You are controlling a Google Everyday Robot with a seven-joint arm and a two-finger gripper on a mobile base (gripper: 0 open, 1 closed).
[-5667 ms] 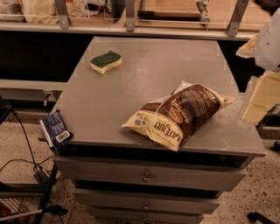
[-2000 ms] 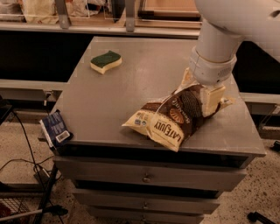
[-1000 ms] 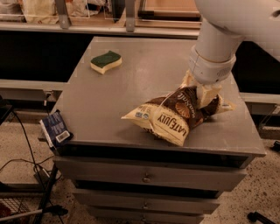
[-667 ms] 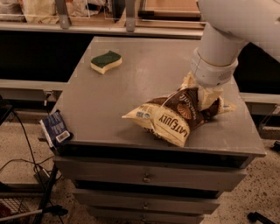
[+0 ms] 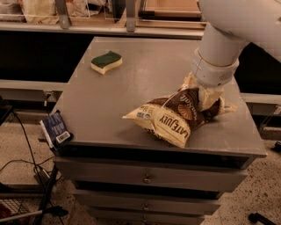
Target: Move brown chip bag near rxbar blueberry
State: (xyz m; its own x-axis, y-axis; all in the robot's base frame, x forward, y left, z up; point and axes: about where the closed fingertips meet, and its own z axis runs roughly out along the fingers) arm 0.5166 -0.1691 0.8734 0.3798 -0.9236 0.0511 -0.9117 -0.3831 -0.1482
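Observation:
The brown chip bag lies on the grey cabinet top, right of centre near the front edge, its far right end crumpled. My gripper comes down from the white arm onto the bag's far right end and is shut on it. The rxbar blueberry, a small dark-blue bar with a white barcode label, sits at the cabinet's front left corner, hanging over the edge, well left of the bag.
A green-and-yellow sponge lies at the back left of the top. A shelf with bags and frames runs behind. Drawers are below; cables lie on the floor at left.
The arm came in from the right and closed on the bag's far end. The bag has been crumpled there, its front end turned slightly.

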